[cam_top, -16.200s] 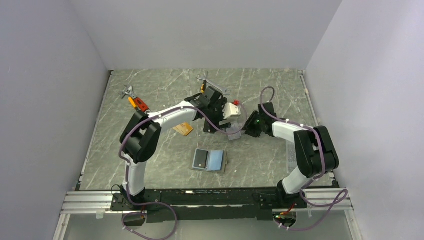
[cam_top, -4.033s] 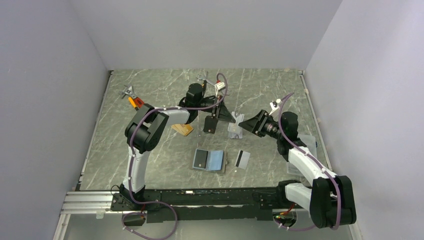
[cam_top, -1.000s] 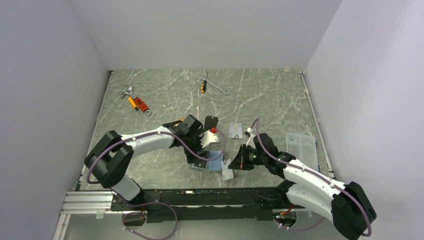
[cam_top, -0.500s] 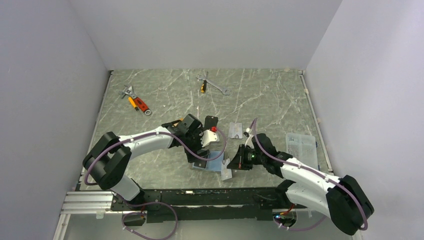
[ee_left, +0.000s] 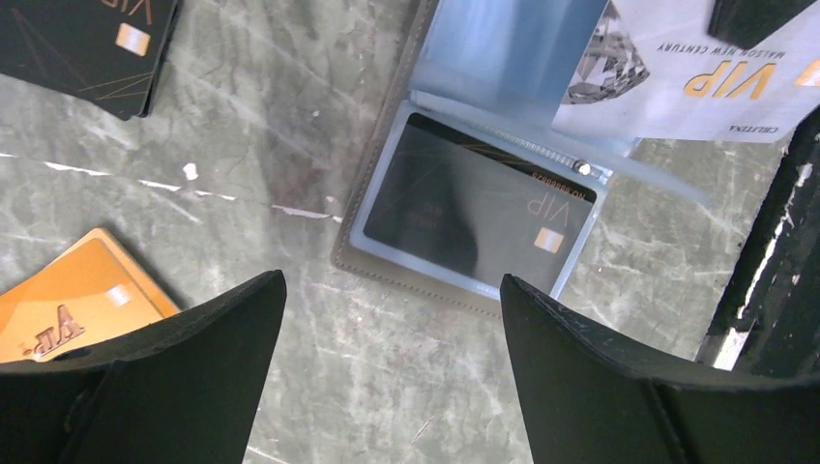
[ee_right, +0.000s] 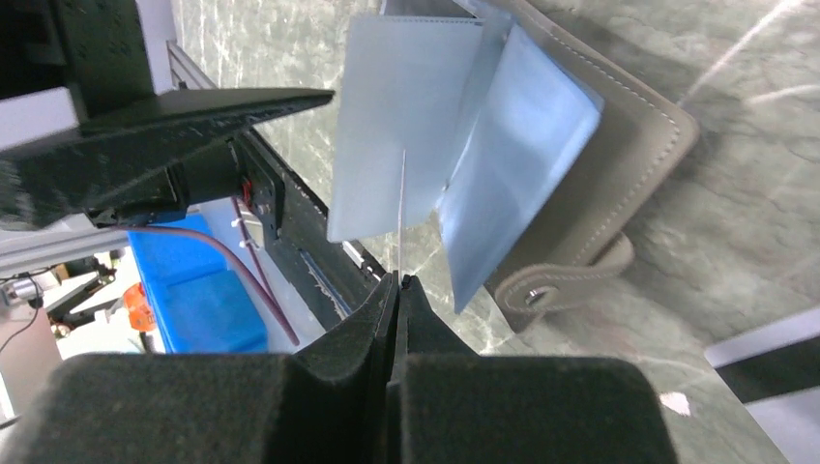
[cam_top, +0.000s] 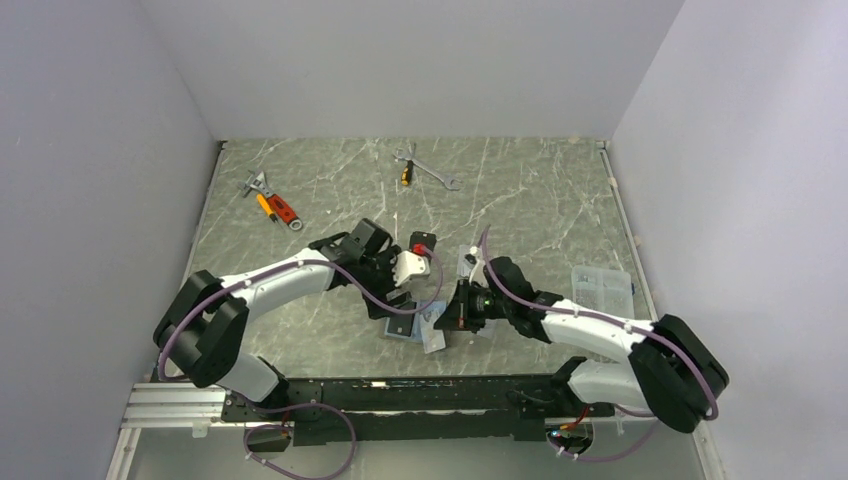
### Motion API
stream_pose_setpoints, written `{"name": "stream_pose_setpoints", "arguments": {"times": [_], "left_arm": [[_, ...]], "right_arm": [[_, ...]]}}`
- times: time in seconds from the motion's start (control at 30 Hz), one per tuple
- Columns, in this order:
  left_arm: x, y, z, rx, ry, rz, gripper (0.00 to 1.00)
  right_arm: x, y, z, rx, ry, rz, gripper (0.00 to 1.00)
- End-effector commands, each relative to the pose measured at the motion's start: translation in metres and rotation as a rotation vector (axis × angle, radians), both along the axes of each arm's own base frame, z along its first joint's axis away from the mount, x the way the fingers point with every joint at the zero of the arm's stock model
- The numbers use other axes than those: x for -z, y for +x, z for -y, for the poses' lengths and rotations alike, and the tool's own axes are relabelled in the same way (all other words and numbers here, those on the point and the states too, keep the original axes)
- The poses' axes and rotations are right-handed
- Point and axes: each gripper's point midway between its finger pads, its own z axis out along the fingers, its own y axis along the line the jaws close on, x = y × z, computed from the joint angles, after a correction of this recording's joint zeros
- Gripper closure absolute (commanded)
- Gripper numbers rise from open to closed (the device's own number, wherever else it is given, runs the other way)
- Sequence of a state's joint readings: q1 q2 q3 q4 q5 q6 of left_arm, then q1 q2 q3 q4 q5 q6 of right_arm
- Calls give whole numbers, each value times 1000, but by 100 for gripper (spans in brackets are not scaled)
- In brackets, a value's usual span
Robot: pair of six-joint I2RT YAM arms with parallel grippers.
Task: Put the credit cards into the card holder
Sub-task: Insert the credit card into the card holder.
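The card holder (ee_left: 387,266) lies open on the table, taupe outside (ee_right: 619,145), with a black card (ee_left: 474,217) in its clear pocket. My right gripper (ee_right: 397,278) is shut on a white VIP card (ee_left: 696,72), seen edge-on (ee_right: 400,213) in front of the holder's blue-grey leaves (ee_right: 522,145). I cannot tell whether it is inside a pocket. My left gripper (ee_left: 392,280) hovers open over the holder's near edge, holding nothing. An orange card (ee_left: 77,309), another black card (ee_left: 82,43) and a silver-grey card (cam_top: 470,262) lie loose on the table.
A clear plastic box (cam_top: 602,290) sits at the right edge of the table. A wrench (cam_top: 425,168) and small tools (cam_top: 272,200) lie at the back. The two arms meet closely over the holder (cam_top: 400,332) near the front rail.
My right gripper has carried the white card left, up to the holder's leaves. My left gripper has drawn back a little, still open.
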State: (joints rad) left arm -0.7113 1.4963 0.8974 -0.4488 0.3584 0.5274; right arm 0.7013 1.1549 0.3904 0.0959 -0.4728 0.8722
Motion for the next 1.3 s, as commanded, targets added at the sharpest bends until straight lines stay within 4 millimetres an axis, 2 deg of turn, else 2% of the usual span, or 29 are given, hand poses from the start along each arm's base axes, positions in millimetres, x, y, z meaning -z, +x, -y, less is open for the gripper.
{"name": "stream_pose_setpoints", "arguments": {"times": [0.0, 0.2, 0.47, 0.63, 0.77, 0.9, 1.13, 1.27], "left_arm": [[-31, 7, -2, 63, -98, 29, 13], [-40, 7, -12, 169, -125, 70, 12], [-46, 9, 2, 284, -132, 110, 8], [-32, -1, 13, 353, -94, 121, 9], [-5, -14, 18, 403, -32, 110, 12], [12, -21, 17, 425, -2, 125, 13], [22, -15, 9, 431, 84, 171, 18], [23, -11, 3, 429, 124, 206, 18]], "right_arm": [[-17, 17, -23, -16, 47, 60, 100], [-8, 31, -33, -13, 22, 59, 100], [6, 44, -43, -22, -37, 29, 100], [12, 45, -43, -22, -57, 10, 100], [16, 45, -40, -3, -62, 6, 100], [15, 46, -37, 32, -47, 15, 100], [11, 46, -21, 149, -28, 34, 100], [17, 42, -12, 179, -41, 25, 100]]}}
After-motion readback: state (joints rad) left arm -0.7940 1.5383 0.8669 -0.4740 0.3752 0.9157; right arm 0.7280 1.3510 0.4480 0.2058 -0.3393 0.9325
